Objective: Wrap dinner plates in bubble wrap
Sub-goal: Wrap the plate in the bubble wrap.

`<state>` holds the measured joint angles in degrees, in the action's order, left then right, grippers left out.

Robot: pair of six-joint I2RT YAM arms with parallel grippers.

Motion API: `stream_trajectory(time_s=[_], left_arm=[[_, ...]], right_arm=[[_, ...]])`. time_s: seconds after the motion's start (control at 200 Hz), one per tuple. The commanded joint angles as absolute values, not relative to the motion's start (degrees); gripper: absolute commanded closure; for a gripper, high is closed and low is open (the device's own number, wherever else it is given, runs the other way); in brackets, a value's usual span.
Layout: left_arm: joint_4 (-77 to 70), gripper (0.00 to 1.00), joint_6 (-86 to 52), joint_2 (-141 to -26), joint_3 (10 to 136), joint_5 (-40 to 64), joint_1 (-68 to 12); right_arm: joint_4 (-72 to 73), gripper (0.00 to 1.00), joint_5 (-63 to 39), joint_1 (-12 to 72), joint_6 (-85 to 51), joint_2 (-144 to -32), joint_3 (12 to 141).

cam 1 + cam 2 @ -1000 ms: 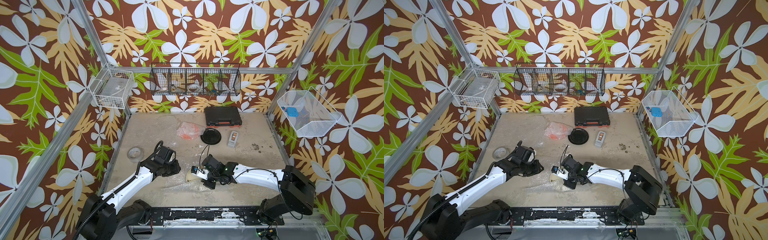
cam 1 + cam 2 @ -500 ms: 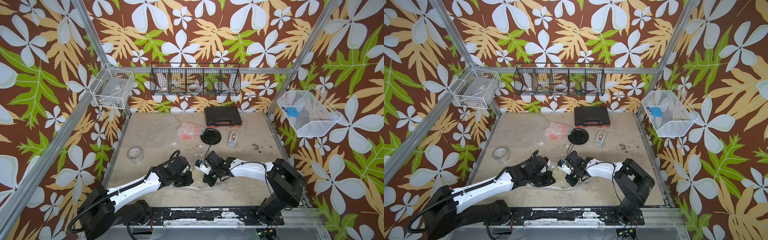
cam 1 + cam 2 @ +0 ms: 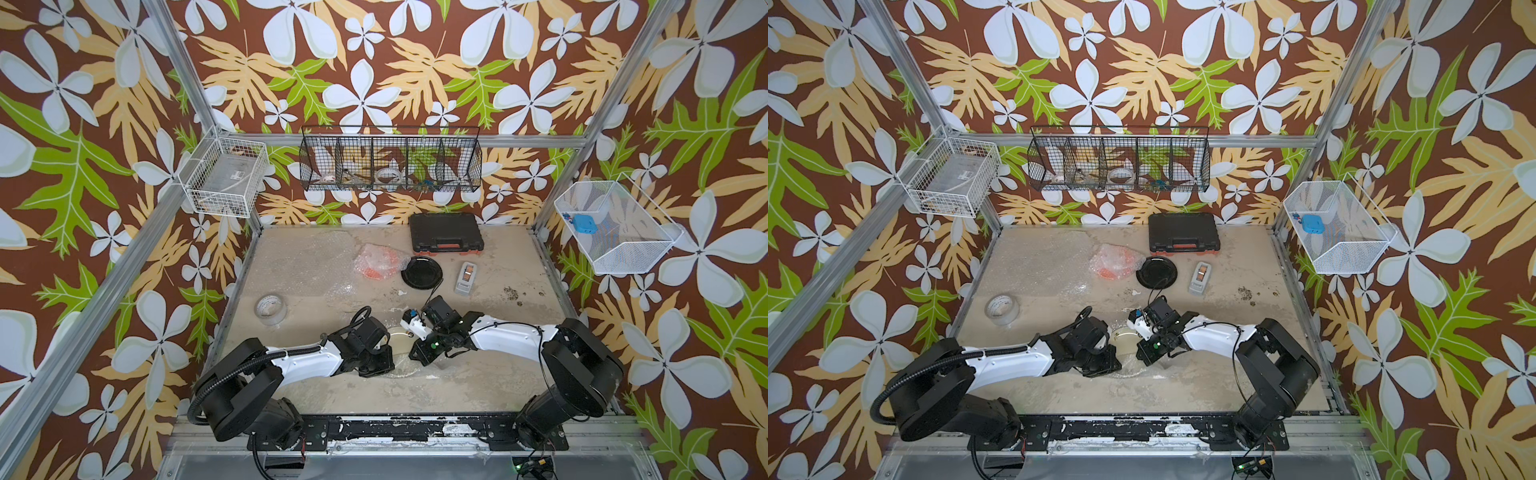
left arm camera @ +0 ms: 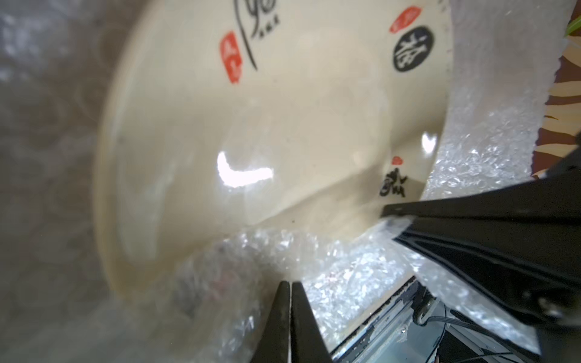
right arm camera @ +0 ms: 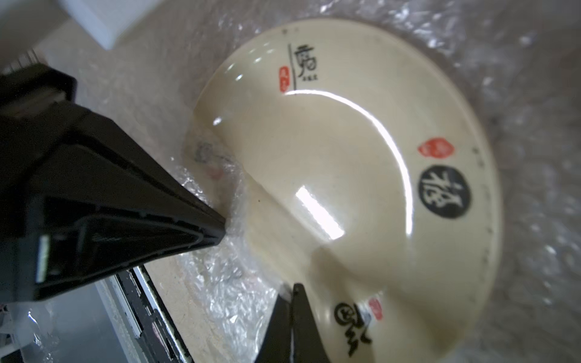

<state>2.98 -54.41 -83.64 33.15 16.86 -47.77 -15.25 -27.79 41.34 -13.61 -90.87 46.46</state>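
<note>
The cream plate lies on the bubble wrap near the front edge of the table, between the left gripper and the right gripper, both pinched together on that bubble wrap.

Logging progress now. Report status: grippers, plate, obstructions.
Left gripper shut on bubble wrap. Right gripper shut on it too. Cream plate lies on wrap, mostly uncovered. Tape roll aside, not in the way.
</note>
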Motion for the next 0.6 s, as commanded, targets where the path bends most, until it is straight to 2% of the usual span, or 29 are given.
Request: stream_trajectory(time_s=[0.0,0.095,0.225,0.275,0.34,0.385,0.46,0.596], left_arm=[[7.09,0.92,-51.95,-85.09,33.69,12.57,-47.74],[7.89,0.92,-51.11,-85.93,34.21,12.3,-47.8],[8.17,0.92,-50.54,-86.38,34.49,12.43,-47.79],[8.49,0.91,-50.26,-86.56,34.71,12.46,-47.73],[8.93,0.92,-50.05,-86.78,35.06,12.37,-47.78],[9.06,0.91,-49.8,-86.9,35.37,12.3,-47.74],[9.6,0.91,-49.41,-87.43,35.75,12.1,-47.72],[10.62,0.91,-48.69,-88.43,36.63,11.72,-47.7]], right_arm=[[-16.16,0.95,-20.98,40.45,-18.6,-87.17,46.06],[-20.54,0.79,-14.6,40.07,-21.89,-82.09,46.7],[-24.52,0.67,-15.63,40.75,-27.08,-74.86,45.93],[-25.13,0.66,-17.57,41.54,-30.18,-71.98,44.78],[-23.82,0.73,-23.07,43.35,-33.48,-68.91,42.85],[-22.43,0.73,-25.07,46.07,-35.24,-67.6,41.93],[-19.66,0.7,-26.97,49.7,-38.35,-67.1,40.55],[-13.05,0.67,-29.3,50.62,-42.76,-69.0,37.08]])
